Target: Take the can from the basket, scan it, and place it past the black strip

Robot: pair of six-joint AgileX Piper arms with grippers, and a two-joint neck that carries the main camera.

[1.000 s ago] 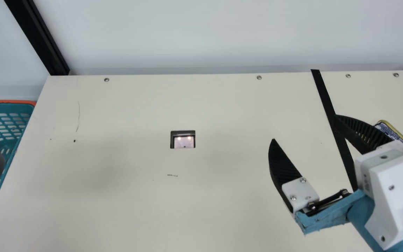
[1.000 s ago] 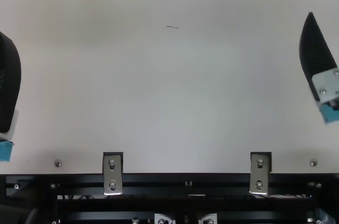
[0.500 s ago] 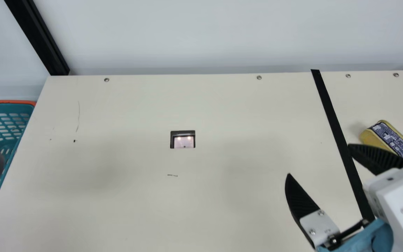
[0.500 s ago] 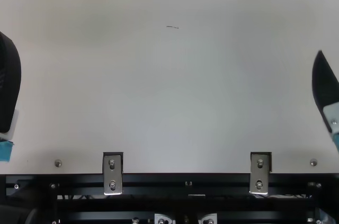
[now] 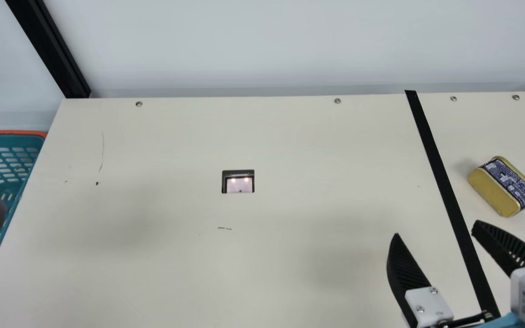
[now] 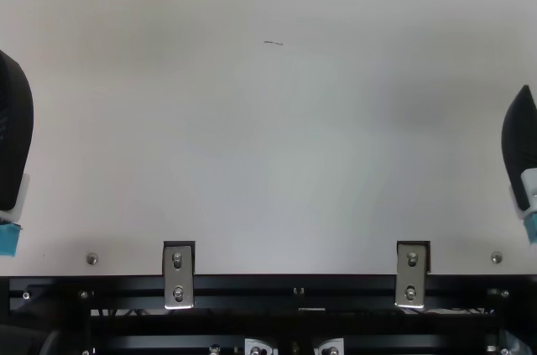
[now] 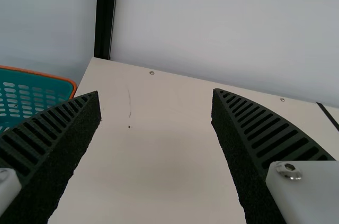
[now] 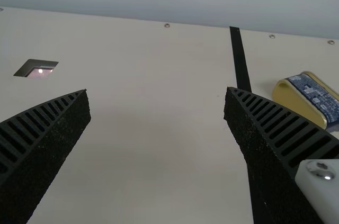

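past the black strip (image 5: pixel 443 182) lies 1 can (image 5: pixel 495 193); left tool (image 6: pixel 15 133) spread, right tool (image 5: pixel 436 228) spread.

Gold, blue-labelled can (image 5: pixel 499 189) past black strip (image 5: pixel 450 200)

Some kind of robot lab setup by the looks of it, scanner window (image 5: pixel 239 184) sunk into a screwed-down tabletop (image 5: pixel 153 282), plain pale wall (image 5: pixel 290 45), black post (image 5: pixel 46 45) upper left
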